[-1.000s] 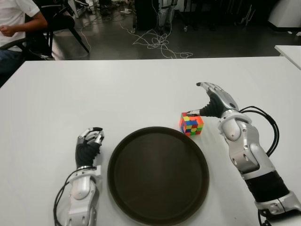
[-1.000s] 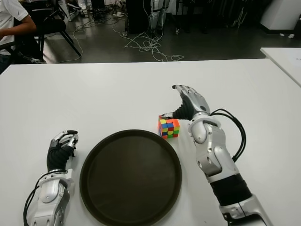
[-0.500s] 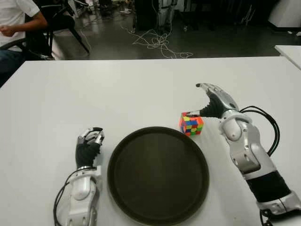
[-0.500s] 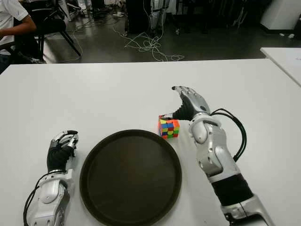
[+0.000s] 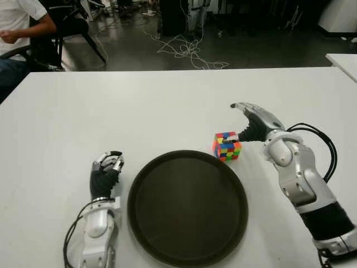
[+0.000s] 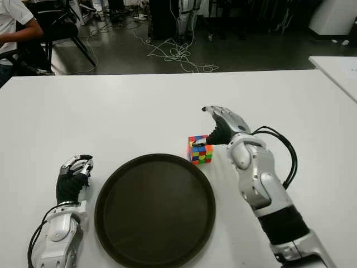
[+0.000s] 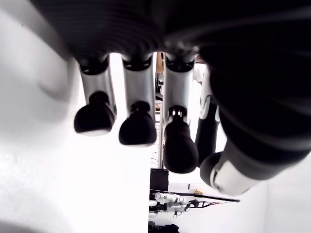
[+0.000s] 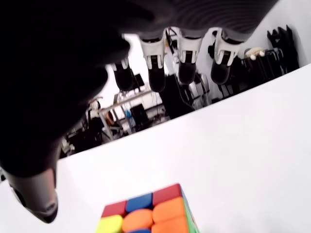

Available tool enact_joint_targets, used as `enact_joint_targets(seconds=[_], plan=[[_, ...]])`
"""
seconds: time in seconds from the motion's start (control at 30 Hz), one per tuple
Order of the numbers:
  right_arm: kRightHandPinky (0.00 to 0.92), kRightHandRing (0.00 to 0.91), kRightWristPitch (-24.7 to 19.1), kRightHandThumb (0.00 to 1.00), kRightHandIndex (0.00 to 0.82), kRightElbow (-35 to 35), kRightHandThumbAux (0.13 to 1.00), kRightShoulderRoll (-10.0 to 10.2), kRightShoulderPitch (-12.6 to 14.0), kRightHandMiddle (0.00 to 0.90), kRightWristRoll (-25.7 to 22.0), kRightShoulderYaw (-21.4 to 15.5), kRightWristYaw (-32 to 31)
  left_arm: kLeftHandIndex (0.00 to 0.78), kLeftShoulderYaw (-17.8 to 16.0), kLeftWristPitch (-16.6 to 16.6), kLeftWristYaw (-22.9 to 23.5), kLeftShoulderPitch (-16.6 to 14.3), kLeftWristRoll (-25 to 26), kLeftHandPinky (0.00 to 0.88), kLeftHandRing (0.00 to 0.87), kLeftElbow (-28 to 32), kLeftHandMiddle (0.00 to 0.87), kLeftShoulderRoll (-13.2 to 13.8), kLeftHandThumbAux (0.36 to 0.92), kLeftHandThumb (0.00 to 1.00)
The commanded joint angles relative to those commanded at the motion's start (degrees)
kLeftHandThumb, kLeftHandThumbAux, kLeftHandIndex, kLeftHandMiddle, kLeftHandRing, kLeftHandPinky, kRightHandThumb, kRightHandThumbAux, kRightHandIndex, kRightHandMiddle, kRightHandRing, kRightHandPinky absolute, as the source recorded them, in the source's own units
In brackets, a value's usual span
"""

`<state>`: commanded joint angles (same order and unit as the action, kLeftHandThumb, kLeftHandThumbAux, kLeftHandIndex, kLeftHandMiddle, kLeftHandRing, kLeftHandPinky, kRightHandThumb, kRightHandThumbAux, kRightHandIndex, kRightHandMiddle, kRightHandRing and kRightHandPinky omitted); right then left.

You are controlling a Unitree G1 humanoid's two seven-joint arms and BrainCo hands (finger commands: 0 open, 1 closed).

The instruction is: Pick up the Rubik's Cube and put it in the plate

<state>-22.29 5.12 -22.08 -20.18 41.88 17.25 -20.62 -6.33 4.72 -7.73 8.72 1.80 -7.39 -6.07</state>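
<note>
Right robot hand point(image 5: 241, 124) has crept lower and nearer over the last second, so its thumb now sits at the Rubik's Cube point(image 5: 226, 146) while the fingers point(image 8: 185, 72) hang spread above it, holding nothing. The cube has not budged: it stands on the white worktop point(image 5: 167, 106), just off the rim of the plate point(image 5: 187, 207) at about 2 o'clock. That shift reads as the reach ending and the grasp about to begin; closing, lifting and carrying to the plate remain undone. Left robot hand point(image 5: 106, 170) shows at the plate's 9 o'clock side, fingers loosely curled, empty.
</note>
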Motion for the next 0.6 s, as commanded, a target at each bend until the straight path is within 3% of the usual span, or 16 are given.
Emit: enact_joint_targets(seconds=[0.6], plan=[[0.0, 0.0, 1.4, 0.0, 0.0, 0.6, 0.656, 0.0, 0.8, 0.0, 0.1, 3.0, -2.0, 0.444, 1.1, -1.1, 1.2, 0.3, -0.6, 0.805, 0.817, 0.9, 0.802, 1.1, 0.706, 0.711]])
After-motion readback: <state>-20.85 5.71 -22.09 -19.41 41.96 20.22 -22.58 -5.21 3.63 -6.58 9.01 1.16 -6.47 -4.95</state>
